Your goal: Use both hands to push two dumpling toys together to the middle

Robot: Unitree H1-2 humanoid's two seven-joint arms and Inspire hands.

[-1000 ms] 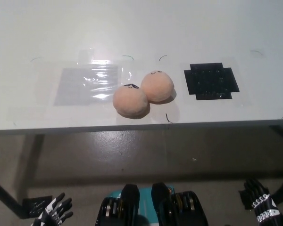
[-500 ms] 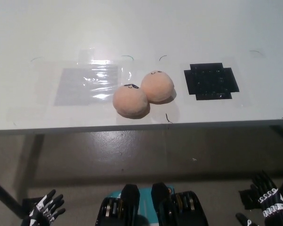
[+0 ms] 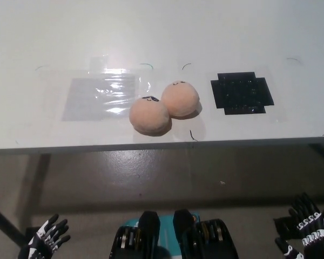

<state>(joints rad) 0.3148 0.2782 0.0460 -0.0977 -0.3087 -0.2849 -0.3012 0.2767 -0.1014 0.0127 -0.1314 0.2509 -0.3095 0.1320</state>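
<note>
Head view: two dumpling toys sit touching near the table's (image 3: 54, 32) front edge, about mid-table. The left dumpling (image 3: 149, 116) lies nearer the edge, the right dumpling (image 3: 180, 99) just behind and to its right. Both hands are well below the table edge, far from the toys. Left hand (image 3: 46, 243) at the lower left corner, fingers spread, holding nothing. Right hand (image 3: 309, 229) at the lower right corner, fingers apart, also empty. A clear plastic sheet (image 3: 100, 97) lies left of the toys, a black mat (image 3: 241, 93) to their right.

No readable text anywhere, perhaps owing to the coarse view.
</note>
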